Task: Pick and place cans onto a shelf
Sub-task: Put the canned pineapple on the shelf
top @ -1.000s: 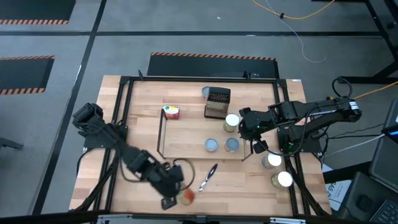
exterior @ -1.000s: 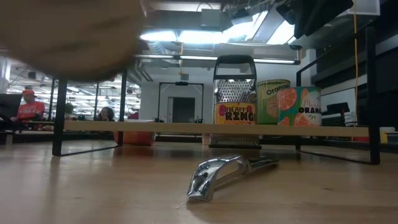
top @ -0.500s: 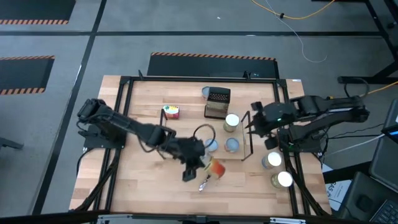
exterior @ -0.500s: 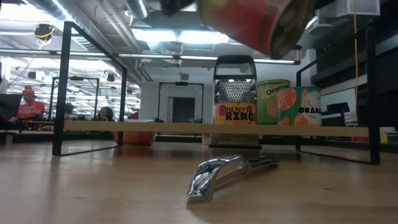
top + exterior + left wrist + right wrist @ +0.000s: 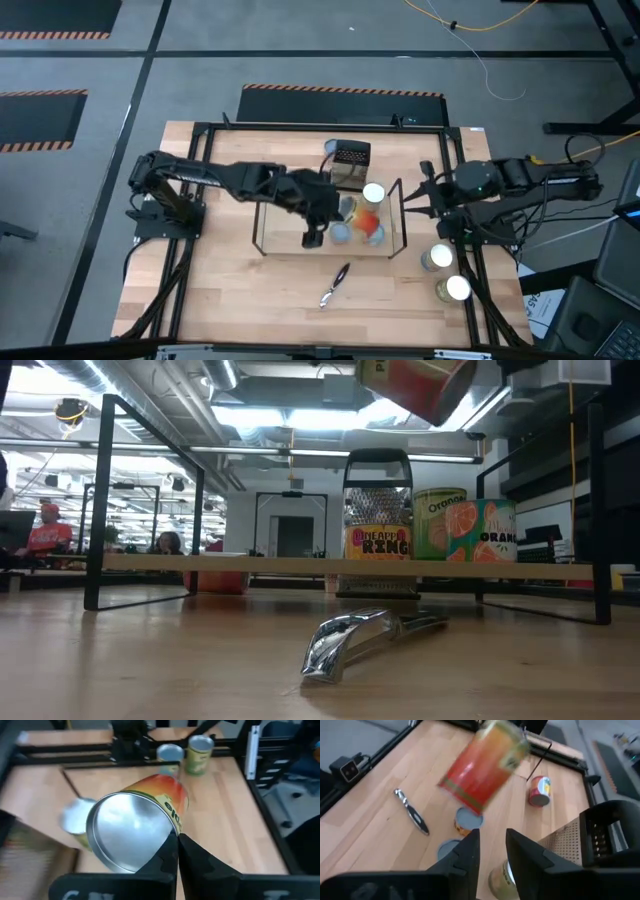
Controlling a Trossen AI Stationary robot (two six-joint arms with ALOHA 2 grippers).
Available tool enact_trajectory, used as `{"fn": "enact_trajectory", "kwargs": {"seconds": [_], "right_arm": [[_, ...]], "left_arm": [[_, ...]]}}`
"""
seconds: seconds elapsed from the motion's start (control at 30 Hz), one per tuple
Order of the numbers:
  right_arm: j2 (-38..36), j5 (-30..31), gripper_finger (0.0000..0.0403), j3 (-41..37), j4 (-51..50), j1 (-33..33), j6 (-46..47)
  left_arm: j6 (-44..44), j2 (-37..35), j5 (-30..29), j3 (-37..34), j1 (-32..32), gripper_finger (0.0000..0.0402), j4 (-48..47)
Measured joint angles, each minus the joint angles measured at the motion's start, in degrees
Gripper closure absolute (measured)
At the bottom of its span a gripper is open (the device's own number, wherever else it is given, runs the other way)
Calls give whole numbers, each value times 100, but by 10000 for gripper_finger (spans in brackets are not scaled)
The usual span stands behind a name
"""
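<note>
My left gripper (image 5: 343, 212) is shut on a red-and-orange-labelled can (image 5: 366, 220) and carries it in the air above the shelf (image 5: 258, 215), a black wire rack with a wooden board (image 5: 250, 566). The low view shows the can (image 5: 415, 382) high over the board. Other cans stand upright on the shelf (image 5: 373, 193) (image 5: 341, 233). More stand by the table's right edge (image 5: 436, 257) (image 5: 455, 288). My right gripper (image 5: 418, 196) hangs open and empty just right of the shelf. My left gripper pinches the rim (image 5: 169, 834) of the can's bare silver end between its two fingers. The can juts forward past the fingertips, tilted, with its labelled wall (image 5: 165, 795) pointing away. It is lifted clear of the shelf and the table.
A dark perforated grater box (image 5: 350, 164) stands at the shelf's far side, with a can (image 5: 330, 148) beside it. A red-labelled can (image 5: 275, 180) sits at the shelf's far left corner. A metal can opener (image 5: 335, 284) lies on the table near the front.
My left gripper has swung from the table's near left up and toward the far right, over the shelf. Its wrist has rolled, and the can has stayed in its fingers, lifted clear. My right gripper has drawn back toward the table's right edge, still open.
</note>
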Motion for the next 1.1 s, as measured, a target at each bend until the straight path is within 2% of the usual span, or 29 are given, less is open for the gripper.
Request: {"fn": "enact_trajectory", "kwargs": {"seconds": [0.13, 0.33, 0.5, 0.83, 1.1], "right_arm": [[-442, 34, 304, -499, 511, 0, -3], [-905, 55, 304, -813, 674, -8, -163], [-1174, 489, 304, -925, 734, -9, -174], [-1286, 550, 304, -925, 741, -11, -144], [-1286, 537, 304, -925, 737, -9, -134]], "left_arm": [[472, 0, -265, 468, 206, 402, -427], [712, -2, -417, 848, 493, 401, -594], [772, -1, -363, 927, 655, 401, -578], [1067, 103, -169, 944, 915, 401, -523], [1043, 507, -400, 938, 1104, 401, -1573]]}}
